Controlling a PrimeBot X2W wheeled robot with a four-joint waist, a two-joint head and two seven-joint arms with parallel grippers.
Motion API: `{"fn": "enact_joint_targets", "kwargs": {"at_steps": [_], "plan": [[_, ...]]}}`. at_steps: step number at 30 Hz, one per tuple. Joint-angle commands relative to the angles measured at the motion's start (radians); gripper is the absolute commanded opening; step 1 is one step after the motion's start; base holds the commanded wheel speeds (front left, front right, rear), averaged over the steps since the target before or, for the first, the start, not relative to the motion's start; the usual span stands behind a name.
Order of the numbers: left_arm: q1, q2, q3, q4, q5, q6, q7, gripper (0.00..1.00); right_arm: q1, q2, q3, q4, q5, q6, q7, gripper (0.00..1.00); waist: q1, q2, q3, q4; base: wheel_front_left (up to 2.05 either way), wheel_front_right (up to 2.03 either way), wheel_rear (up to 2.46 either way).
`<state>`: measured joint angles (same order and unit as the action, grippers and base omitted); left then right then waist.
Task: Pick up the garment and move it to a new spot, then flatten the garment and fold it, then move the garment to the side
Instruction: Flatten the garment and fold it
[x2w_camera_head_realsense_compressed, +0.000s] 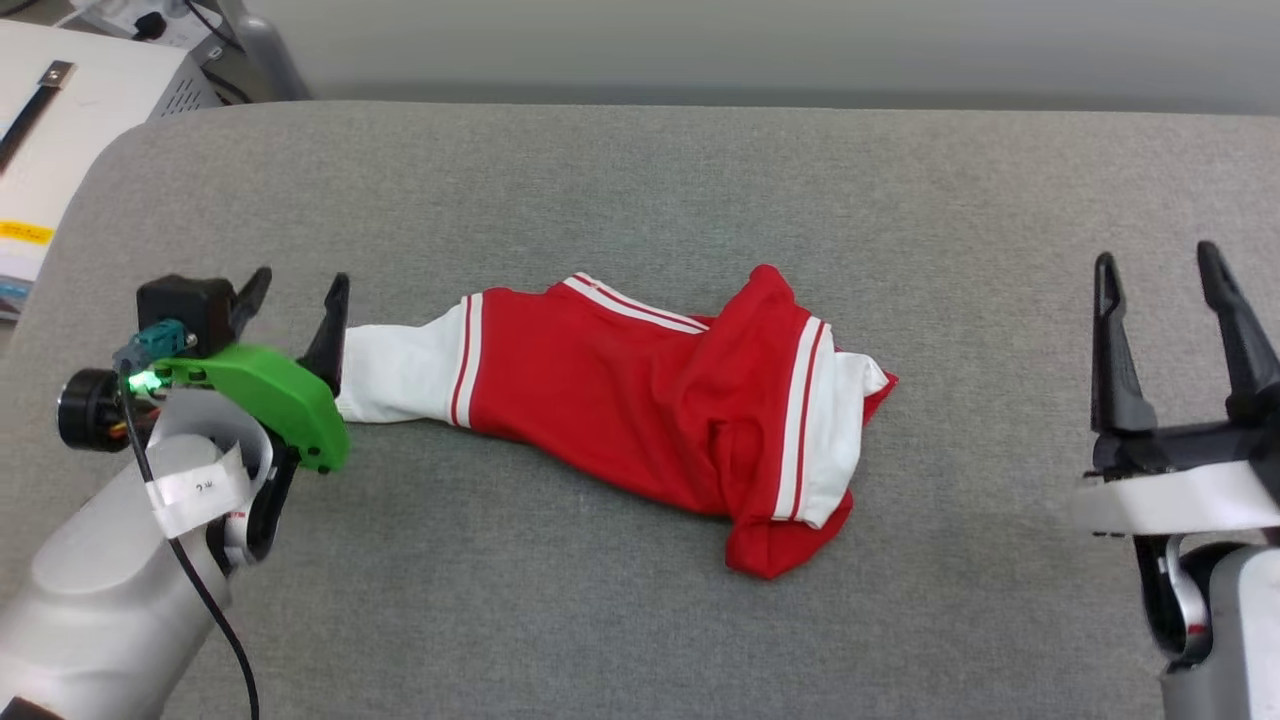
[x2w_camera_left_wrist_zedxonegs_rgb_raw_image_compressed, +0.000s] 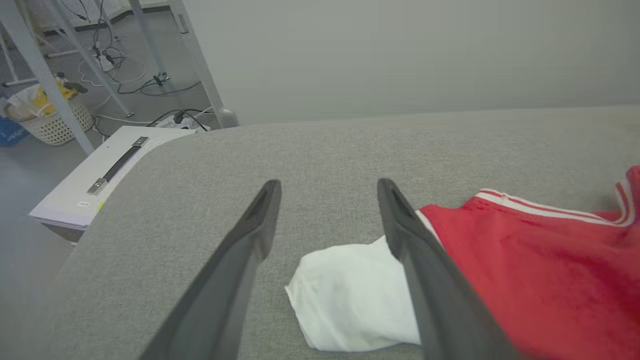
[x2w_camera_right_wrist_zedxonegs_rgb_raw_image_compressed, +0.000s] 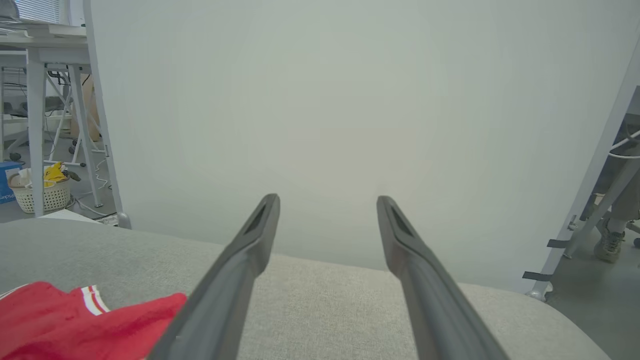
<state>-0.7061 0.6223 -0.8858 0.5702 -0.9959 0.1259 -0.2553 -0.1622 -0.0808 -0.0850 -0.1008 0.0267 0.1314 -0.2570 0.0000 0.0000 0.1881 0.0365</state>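
My left gripper (x2w_camera_head_realsense_compressed: 300, 285) stood with its fingers spread and clamped on nothing. It was just beside the white sleeve (x2w_camera_head_realsense_compressed: 400, 375) that stuck out at the left end of the garment (x2w_camera_head_realsense_compressed: 620, 390). In the left wrist view that sleeve lay low between the two fingers. My right gripper (x2w_camera_head_realsense_compressed: 1157, 258) was just as wide apart and empty, well off to the right of the cloth.

The garment lay crumpled in the middle of the grey padded table (x2w_camera_head_realsense_compressed: 640, 180), with its red body bunched and a second white sleeve (x2w_camera_head_realsense_compressed: 835, 440) folded over at its right end.

I judged it light, limp and in no way fragile. It would sag and trail from any single hold, though the knit looked unlikely to slip. To flatten it I reckoned on pinching at the striped trim (x2w_camera_head_realsense_compressed: 465, 360) or a seam at each end, one gripper to a side, catching a single layer where I could.
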Motion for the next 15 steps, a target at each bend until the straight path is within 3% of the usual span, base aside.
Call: {"fn": "enact_joint_targets", "kwargs": {"at_steps": [1, 7, 11, 15], "plan": [[0.041, -0.008, 0.066, -0.056, 0.062, 0.034, -0.006, 1.0, -0.041, -0.028, 0.005, 0.007, 0.005, -0.001, -0.005, 1.0, 0.0, 0.0, -0.015, 0.032, 0.0, 0.0, 0.0], [0.259, -0.07, 0.35, -0.312, 0.302, 0.121, -0.006, 1.0, -0.184, -0.169, 0.104, 0.059, 0.03, -0.001, -0.005, 1.0, 0.0, 0.0, -0.013, 0.068, 0.0, 0.0, 0.0], [0.386, -0.144, 0.485, -0.425, 0.444, 0.136, -0.006, 1.0, -0.286, -0.277, 0.214, 0.165, 0.089, -0.001, -0.001, 1.0, 0.0, 0.0, -0.011, 0.087, 0.0, 0.0, 0.0], [0.475, -0.231, 0.585, -0.492, 0.553, 0.12, -0.006, 1.0, -0.414, -0.388, 0.392, 0.268, 0.206, -0.001, 0.139, 1.0, 0.0, 0.0, 0.001, 0.105, 0.0, 0.0, 0.0]]}}
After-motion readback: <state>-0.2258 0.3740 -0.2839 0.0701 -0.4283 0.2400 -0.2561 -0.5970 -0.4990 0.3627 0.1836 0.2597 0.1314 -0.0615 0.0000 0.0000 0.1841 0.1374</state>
